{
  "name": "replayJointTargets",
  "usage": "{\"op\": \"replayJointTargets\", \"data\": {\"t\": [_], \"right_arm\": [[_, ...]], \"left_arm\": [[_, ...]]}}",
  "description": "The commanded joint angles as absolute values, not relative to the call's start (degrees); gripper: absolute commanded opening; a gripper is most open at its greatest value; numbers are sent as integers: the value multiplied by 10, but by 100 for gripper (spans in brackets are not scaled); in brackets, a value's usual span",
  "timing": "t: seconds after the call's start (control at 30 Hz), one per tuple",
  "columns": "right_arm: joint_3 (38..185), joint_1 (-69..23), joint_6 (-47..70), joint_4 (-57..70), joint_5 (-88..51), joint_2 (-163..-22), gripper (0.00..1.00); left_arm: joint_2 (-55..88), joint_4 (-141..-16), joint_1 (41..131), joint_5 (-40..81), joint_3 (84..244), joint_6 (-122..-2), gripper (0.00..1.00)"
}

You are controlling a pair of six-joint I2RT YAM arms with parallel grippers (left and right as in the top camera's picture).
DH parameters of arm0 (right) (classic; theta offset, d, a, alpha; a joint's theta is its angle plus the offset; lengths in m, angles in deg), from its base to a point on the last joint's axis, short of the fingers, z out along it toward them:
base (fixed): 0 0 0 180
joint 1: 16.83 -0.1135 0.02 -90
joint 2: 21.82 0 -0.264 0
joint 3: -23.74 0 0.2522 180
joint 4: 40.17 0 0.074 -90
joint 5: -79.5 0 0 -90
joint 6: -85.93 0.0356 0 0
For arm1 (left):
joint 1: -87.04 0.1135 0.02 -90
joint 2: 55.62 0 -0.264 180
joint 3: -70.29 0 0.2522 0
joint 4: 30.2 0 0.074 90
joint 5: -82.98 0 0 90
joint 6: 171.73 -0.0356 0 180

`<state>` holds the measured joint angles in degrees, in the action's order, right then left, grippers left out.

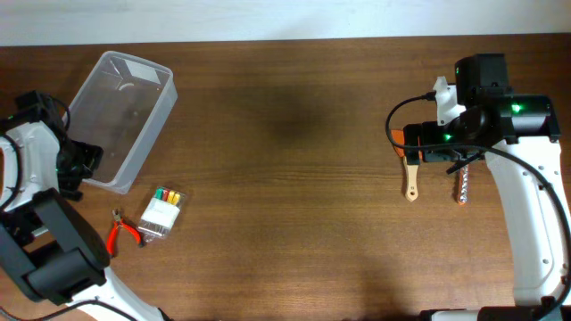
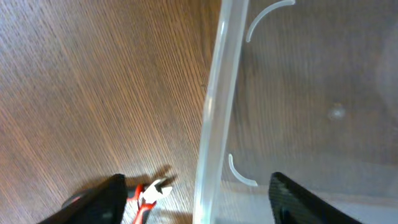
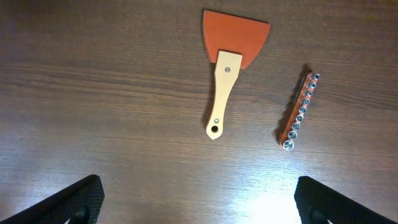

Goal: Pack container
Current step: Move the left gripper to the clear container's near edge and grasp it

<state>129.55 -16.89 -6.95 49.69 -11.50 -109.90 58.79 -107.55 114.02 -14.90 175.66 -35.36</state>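
Left gripper [image 2: 196, 183], spread wide, straddled container [image 1: 153, 134] rim at left end of worktop [image 1: 294, 232], apparently to steady it; container empty. Right gripper [image 3: 199, 186], likewise unclenched, hovered over scraper [image 3: 225, 87], likely first pick.

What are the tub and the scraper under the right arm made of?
The container looks like clear glossy plastic: the grain of the table shows through it. The scraper seems to have a pale wooden handle with two metal fasteners and a matt orange blade, probably plastic or silicone.
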Motion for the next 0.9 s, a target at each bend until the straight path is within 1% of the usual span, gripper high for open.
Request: {"op": "replayJointTargets", "data": {"t": [0.0,0.07,0.17,0.23,0.3,0.37,0.43,0.47,0.63,0.67,0.7,0.73,0.87], "right_arm": [[1311,-172,-72,498,-118,-1102,99],[1311,-172,-72,498,-118,-1102,99],[1310,-172,-72,498,-118,-1102,99],[1311,-172,-72,498,-118,-1102,99],[1311,-172,-72,498,-118,-1102,98],[1311,-172,-72,498,-118,-1102,99],[1311,-172,-72,498,-118,-1102,99],[1311,-172,-72,498,-118,-1102,99],[1311,-172,-72,498,-118,-1102,99],[1311,-172,-72,498,-118,-1102,99],[1310,-172,-72,498,-118,-1102,99],[1311,-172,-72,498,-118,-1102,99],[1310,-172,-72,498,-118,-1102,99]], "left_arm": [[615,-1073,1142,-168,1763,-348,70],[622,-1071,1142,-169,1763,-348,68],[626,-1065,1142,-170,1763,-349,61],[626,-1059,1142,-170,1763,-348,49],[626,-1056,1142,-170,1763,-349,41],[626,-1055,1142,-170,1763,-348,36],[626,-1054,1142,-169,1763,-348,25],[626,-1054,1142,-169,1763,-348,22],[626,-1054,1142,-169,1763,-348,13],[626,-1054,1142,-169,1763,-348,11],[626,-1054,1142,-169,1763,-348,5],[626,-1054,1142,-169,1763,-348,2],[625,-1051,1142,-168,1763,-348,2]]}}
